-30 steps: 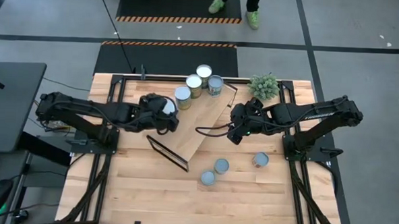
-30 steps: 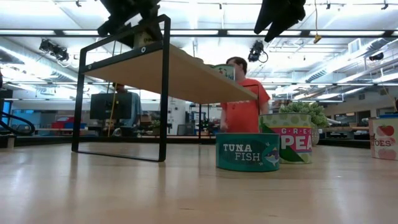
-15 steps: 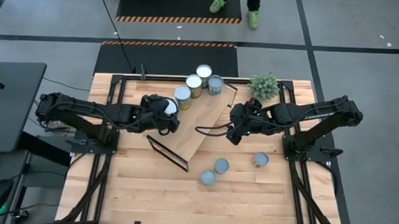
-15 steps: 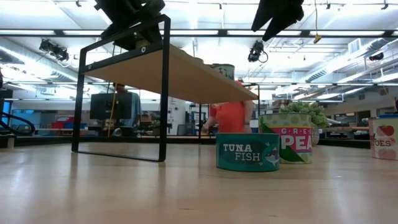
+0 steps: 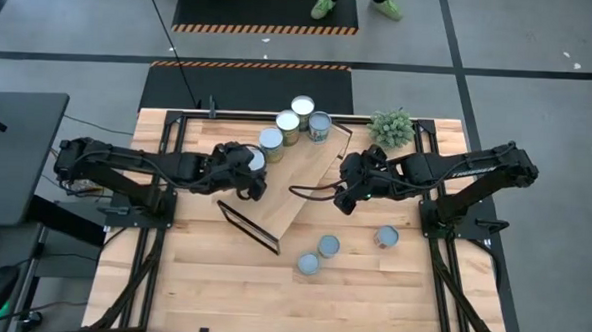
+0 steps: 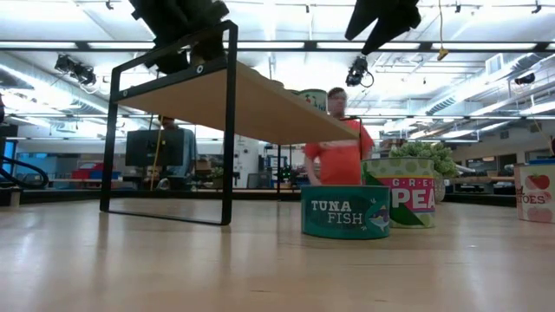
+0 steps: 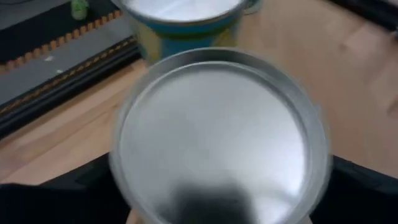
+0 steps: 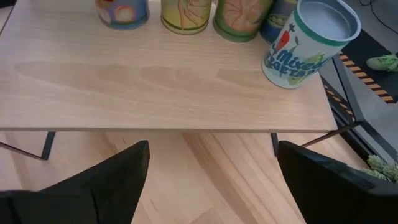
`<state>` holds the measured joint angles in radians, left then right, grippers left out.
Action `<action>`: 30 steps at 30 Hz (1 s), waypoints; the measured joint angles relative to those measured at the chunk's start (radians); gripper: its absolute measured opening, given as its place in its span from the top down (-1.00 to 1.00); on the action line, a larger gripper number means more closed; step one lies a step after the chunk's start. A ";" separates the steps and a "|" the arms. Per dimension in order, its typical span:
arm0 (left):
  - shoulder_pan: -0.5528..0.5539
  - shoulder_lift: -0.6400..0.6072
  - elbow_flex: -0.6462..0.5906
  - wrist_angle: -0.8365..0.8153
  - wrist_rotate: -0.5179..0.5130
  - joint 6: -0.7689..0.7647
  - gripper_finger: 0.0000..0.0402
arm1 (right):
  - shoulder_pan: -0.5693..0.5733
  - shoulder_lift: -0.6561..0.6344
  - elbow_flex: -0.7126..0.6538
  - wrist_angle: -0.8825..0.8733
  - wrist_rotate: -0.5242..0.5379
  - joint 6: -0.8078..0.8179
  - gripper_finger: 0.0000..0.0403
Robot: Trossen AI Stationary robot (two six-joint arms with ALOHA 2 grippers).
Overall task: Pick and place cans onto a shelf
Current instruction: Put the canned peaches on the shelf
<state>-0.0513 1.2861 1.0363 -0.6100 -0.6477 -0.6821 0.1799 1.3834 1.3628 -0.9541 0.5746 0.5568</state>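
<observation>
Shelf [image 5: 293, 186] holds 5 cans [image 5: 289, 127], 3 on table [image 5: 210, 292].

Can lid [image 7: 217, 130] brushed shiny metal; shelf [image 8: 168, 87] smooth matt light wood, black metal frame.

You have a grey floor [image 5: 541, 57] around the wooden table [image 5: 211, 282], with two black mats [image 5: 250, 84] edged in orange and black stripes behind it, and the green shoes [image 5: 328, 7] of a person standing on the far one. To the table's left you see a dark desk [image 5: 16, 154]. Looking level across the table, the room behind is wide and open, with long ceiling lights [image 6: 286, 45], distant equipment and a person in an orange shirt [image 6: 338, 156].
</observation>
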 joint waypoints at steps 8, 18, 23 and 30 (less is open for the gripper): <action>0.002 -0.008 0.003 0.006 0.051 -0.008 -0.97 | 0.000 0.000 0.000 0.011 0.000 -0.007 -0.79; -0.005 -0.035 0.006 0.011 0.080 0.104 -0.97 | 0.003 0.000 0.000 0.011 -0.031 -0.015 -0.79; -0.002 -0.037 0.006 0.013 0.079 0.173 -0.97 | 0.004 0.000 0.000 0.011 -0.031 -0.016 -0.79; 0.009 -0.037 0.006 0.007 0.087 0.318 -0.97 | 0.004 0.000 0.000 0.011 -0.031 -0.013 -0.79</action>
<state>-0.0419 1.2491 1.0424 -0.6031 -0.5603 -0.3645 0.1837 1.3838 1.3632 -0.9436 0.5438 0.5437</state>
